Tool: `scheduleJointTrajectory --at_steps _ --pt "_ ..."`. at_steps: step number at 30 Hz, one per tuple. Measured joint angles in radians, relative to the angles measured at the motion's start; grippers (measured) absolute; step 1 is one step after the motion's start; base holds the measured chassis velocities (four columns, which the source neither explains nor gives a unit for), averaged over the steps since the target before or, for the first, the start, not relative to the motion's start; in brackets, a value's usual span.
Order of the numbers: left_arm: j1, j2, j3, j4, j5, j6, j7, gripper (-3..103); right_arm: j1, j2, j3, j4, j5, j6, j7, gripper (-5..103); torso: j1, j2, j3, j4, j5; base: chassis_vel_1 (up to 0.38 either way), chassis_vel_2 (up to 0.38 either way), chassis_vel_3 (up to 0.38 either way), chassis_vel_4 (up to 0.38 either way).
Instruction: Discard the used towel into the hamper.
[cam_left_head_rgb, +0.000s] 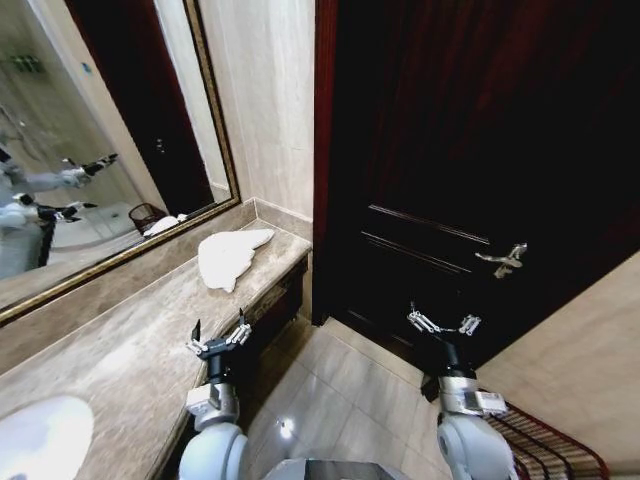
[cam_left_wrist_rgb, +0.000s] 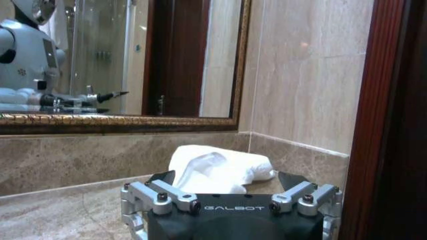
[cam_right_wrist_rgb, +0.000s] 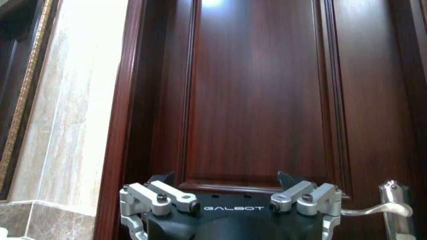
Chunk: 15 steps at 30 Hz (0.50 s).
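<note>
Left claw: released, jaws spread, nothing in it. It hovers above the front edge of the counter, aimed at the towel; towel is well ahead of it, no contact. In the left wrist view the towel sits centred between the fingertips but farther off, crumpled, lying at the counter's far end just beside the wall corner.

Right claw: also released, empty, held over the floor facing the door, handle near it.

Hamper: on the floor at the robot's right, beside the right arm, cut off by the view's edge.

Risks, my read:
- Towel is a loose heap. A shallow pinch may catch one fold only, and the rest drags or drops on the floor during the carry.
- Coming in low, fingertips could hit the stone edge.
- Towel is left, hamper is right. The swing or turn passes the door; the right claw could clip the handle.
- Hamper is small and partly out of view, so a release there could miss.
</note>
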Motion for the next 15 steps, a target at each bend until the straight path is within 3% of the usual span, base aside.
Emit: scheduleJointTrajectory --at_steps 15 --pt "-0.014 0.0 -0.049 -0.015 -0.043 0.028 -0.001 100 0.007 0.006 -0.025 -0.005 0.004 0.01 -0.001 100 0.0 0.0 0.0 0.0003 0.0002 0.026 0.004 0.012 0.025"
